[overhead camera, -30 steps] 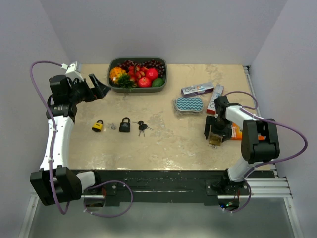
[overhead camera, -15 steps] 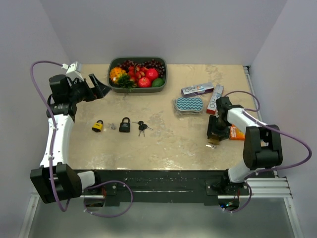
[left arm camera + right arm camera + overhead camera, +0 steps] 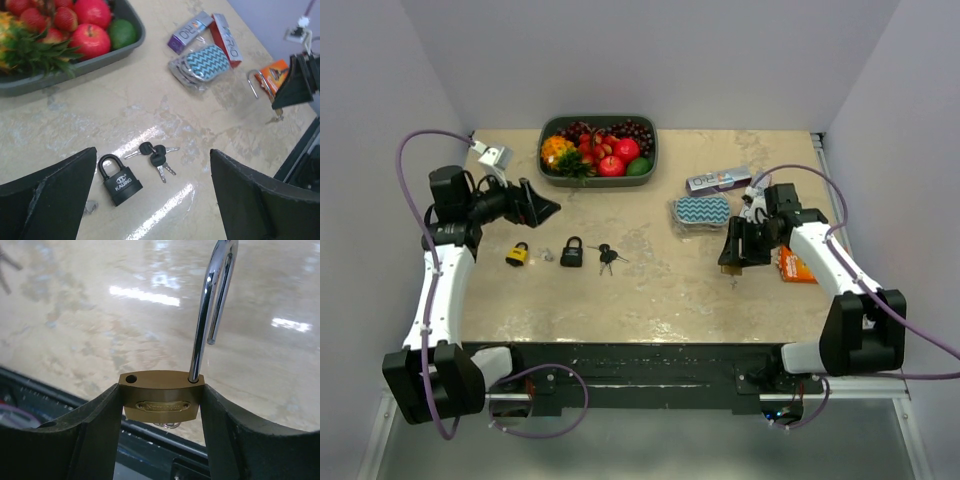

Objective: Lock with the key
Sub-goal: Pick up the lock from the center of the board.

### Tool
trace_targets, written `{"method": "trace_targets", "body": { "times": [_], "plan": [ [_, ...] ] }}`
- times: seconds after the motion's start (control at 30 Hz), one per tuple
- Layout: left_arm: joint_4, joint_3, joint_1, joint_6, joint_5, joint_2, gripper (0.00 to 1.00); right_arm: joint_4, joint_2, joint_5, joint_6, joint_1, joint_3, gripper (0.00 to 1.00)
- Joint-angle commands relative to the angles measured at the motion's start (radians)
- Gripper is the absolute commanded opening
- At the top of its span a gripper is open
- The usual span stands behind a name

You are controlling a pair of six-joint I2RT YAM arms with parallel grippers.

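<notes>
The brass padlock (image 3: pixel 161 402) is clamped by its body between the right gripper (image 3: pixel 160 390) fingers. Its shackle is swung open, and it is held above the table (image 3: pixel 100 315). The left gripper (image 3: pixel 152 165) is spread wide, nothing gripped. A black padlock (image 3: pixel 120 180) and keys (image 3: pixel 155 152) lie on the table, framed between its fingers.

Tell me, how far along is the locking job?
Done: the right gripper holds the brass padlock. In hand: the left gripper hangs open above the loose keys. Left: the shackle stands open, so it needs pressing shut and a key turned.
</notes>
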Motion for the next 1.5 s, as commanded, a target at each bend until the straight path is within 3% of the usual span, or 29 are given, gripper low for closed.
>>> {"method": "trace_targets", "body": {
  "times": [0.0, 0.17, 0.23, 0.37, 0.5, 0.73, 1.0, 1.17, 1.4, 1.47],
  "plan": [
    [0.027, -0.034, -0.070, 0.275, 0.156, -0.044, 0.99, 0.007, -0.043, -0.323, -0.108, 0.077, 0.088, 0.00],
    [-0.112, -0.055, -0.182, 0.625, 0.286, -0.021, 0.99, 0.032, -0.089, -0.371, -0.218, 0.329, 0.157, 0.00],
    [-0.076, -0.094, -0.213, 0.680, 0.362, -0.033, 0.99, 0.056, -0.112, -0.384, -0.252, 0.379, 0.180, 0.00],
    [0.128, -0.161, -0.260, 0.565, 0.450, -0.033, 0.96, 0.058, -0.121, -0.395, -0.303, 0.498, 0.218, 0.00],
    [0.114, -0.160, -0.386, 0.631, 0.388, -0.033, 0.94, 0.038, -0.116, -0.395, -0.346, 0.585, 0.259, 0.00],
    [0.255, -0.201, -0.532, 0.588, 0.293, -0.077, 0.87, 0.010, -0.101, -0.390, -0.369, 0.721, 0.306, 0.00],
    [0.021, -0.145, -0.638, 0.795, 0.312, -0.062, 0.76, 0.021, -0.078, -0.381, -0.357, 0.764, 0.342, 0.00],
    [0.015, -0.146, -0.658, 0.792, 0.302, -0.063, 0.56, 0.018, -0.069, -0.378, -0.364, 0.779, 0.356, 0.00],
    [-0.017, -0.115, -0.679, 0.794, 0.262, -0.057, 0.00, 0.020, -0.072, -0.378, -0.367, 0.786, 0.361, 0.00],
    [-0.011, -0.112, -0.679, 0.759, 0.246, -0.062, 0.00, 0.021, -0.073, -0.377, -0.372, 0.786, 0.358, 0.00]
  ]
}}
